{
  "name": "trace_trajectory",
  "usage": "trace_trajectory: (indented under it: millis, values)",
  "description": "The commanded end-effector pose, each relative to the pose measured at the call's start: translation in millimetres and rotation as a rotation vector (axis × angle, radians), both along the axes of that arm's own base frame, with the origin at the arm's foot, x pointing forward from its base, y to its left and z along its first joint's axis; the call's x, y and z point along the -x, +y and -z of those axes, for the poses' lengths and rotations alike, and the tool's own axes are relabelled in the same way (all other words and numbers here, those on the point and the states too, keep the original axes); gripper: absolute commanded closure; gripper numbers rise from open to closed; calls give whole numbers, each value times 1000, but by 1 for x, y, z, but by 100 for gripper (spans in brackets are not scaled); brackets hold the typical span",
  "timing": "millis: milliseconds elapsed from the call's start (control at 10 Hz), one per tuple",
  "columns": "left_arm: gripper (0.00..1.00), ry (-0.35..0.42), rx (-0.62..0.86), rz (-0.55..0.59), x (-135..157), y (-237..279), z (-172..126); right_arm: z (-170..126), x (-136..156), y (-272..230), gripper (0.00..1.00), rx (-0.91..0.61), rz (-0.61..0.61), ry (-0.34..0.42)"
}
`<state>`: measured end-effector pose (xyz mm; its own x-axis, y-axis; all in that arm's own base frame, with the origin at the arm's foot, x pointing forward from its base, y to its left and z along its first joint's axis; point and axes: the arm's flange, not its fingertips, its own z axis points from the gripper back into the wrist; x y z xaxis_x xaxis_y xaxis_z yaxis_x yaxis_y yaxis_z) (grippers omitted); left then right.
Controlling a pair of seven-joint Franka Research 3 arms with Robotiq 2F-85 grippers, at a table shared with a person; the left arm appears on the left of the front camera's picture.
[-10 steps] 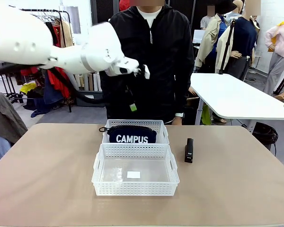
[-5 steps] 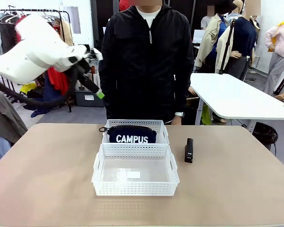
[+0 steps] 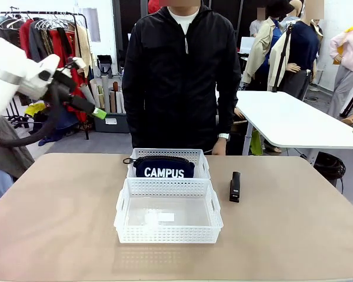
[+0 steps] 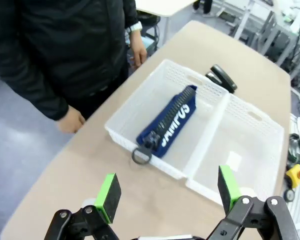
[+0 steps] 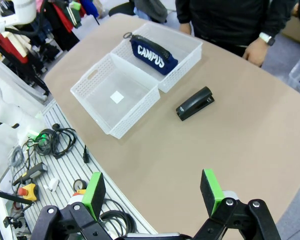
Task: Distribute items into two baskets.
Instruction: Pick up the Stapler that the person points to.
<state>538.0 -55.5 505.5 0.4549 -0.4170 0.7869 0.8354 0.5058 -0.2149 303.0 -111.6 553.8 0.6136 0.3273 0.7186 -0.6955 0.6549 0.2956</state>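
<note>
Swung back from over the pouch (image 3: 165, 168), the left arm (image 3: 6, 76) now sits at 10 o'clock in the front view. Wrist views show the left tool (image 4: 168, 192) and right tool (image 5: 152, 191) spread, empty. Navy CAMPUS pouch lies in the 12 o'clock basket (image 3: 195, 154); black stapler (image 3: 235, 187) lies on the tabletop (image 3: 59, 205) at its 3 o'clock.

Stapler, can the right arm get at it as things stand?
Probably yes. The stapler lies alone on the table beside the baskets, nothing over it, and the right gripper hangs open and empty above.
</note>
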Motion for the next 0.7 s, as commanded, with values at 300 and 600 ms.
trace_trajectory:
  millis: [300, 600]
  values:
    - [0, 181, 183, 71, 37, 65, 5, -2, 0, 0, 0, -8, -10, -15]
    - [0, 251, 248, 65, 77, 98, 11, -2, 0, 0, 0, -8, -10, -15]
